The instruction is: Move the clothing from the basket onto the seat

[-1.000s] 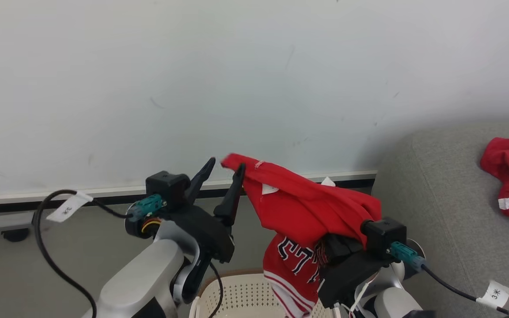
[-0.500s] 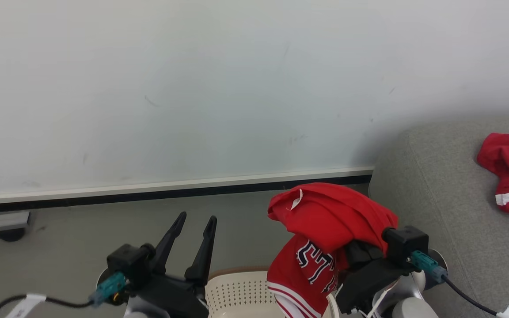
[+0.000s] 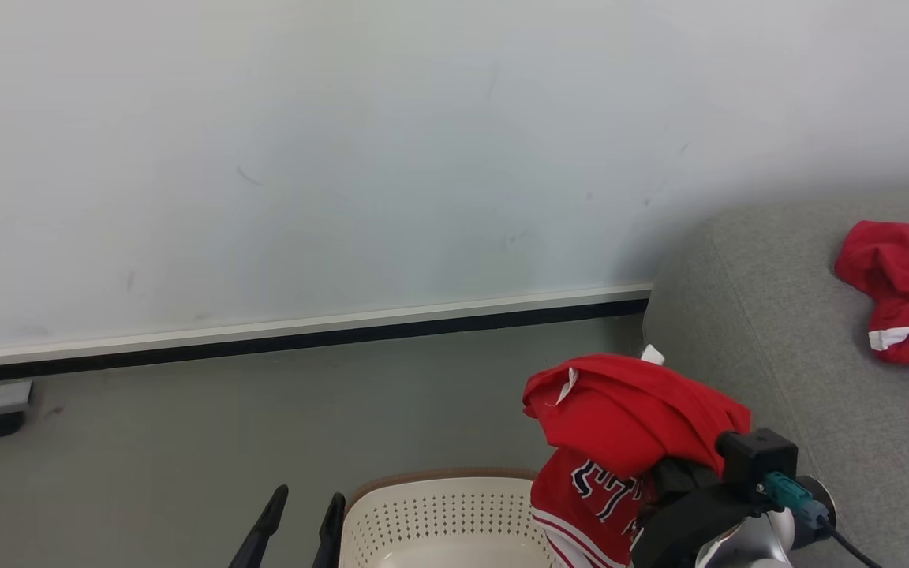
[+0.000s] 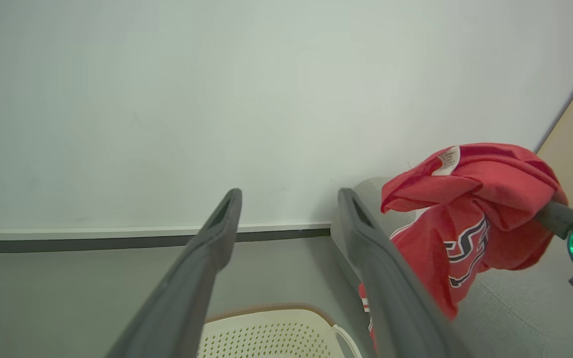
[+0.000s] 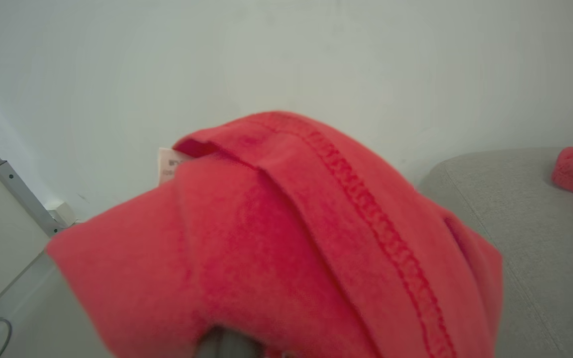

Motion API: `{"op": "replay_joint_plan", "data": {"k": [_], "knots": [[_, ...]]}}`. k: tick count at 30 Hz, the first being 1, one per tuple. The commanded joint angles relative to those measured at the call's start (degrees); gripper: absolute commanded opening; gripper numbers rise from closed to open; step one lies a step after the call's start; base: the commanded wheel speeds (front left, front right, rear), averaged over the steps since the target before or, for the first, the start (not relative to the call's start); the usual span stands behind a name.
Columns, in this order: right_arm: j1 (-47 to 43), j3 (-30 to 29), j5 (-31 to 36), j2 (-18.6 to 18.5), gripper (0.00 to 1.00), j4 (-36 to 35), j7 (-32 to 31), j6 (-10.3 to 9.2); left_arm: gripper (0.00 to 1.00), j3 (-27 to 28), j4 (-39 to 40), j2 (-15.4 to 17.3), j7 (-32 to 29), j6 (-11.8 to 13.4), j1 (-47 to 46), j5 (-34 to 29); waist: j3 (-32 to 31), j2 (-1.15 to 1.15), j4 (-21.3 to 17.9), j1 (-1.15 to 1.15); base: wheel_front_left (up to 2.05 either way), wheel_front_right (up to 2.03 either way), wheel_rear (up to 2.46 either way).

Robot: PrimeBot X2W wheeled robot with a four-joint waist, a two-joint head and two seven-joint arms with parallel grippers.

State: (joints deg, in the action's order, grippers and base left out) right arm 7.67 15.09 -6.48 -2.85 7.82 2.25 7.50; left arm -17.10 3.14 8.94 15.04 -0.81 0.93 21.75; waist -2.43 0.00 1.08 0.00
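Presently the clothing [image 3: 628, 410] is draped over the right gripper [image 3: 679, 480] at five o'clock, beside the basket [image 3: 439, 513]; its fingers are clamped. The left gripper [image 4: 289, 198] is held spread at seven o'clock, and another red garment [image 3: 900, 304] is laid on the seat [image 3: 786, 347] at three o'clock.

Clothing [image 3: 636, 402] hides the right gripper's [image 3: 620, 430] fingers; the basket [image 3: 439, 521] is cropped below.

Red clothing [image 3: 628, 410] hangs over basket [image 3: 439, 513] beside seat [image 3: 778, 315].
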Motion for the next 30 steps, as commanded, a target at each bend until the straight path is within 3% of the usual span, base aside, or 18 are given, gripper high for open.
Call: {"op": "replay_joint_plan", "data": {"k": [1,10,30], "knots": [[-0.33,-0.42,0.37,-0.04,0.00,-0.76,-0.09,-0.02,1.00,0.72,0.26,-0.41,0.24,-1.29,1.15,-1.24,0.56,0.00,-0.76,0.00,0.00,0.00,0.00],[2.20,-1.79,0.74,-0.05,0.00,-2.58,0.41,-0.02,1.00,2.83,0.85,-2.30,0.24,-5.53,0.07,-5.27,4.20,0.00,-7.25,0.00,0.00,0.00,0.00],[10.32,-0.84,-2.57,0.00,0.00,-2.42,5.01,-0.01,1.00,1.19,4.07,0.14,0.18,-6.62,-5.67,-9.74,16.05,0.00,-26.38,0.00,0.00,0.00,0.00]]}}
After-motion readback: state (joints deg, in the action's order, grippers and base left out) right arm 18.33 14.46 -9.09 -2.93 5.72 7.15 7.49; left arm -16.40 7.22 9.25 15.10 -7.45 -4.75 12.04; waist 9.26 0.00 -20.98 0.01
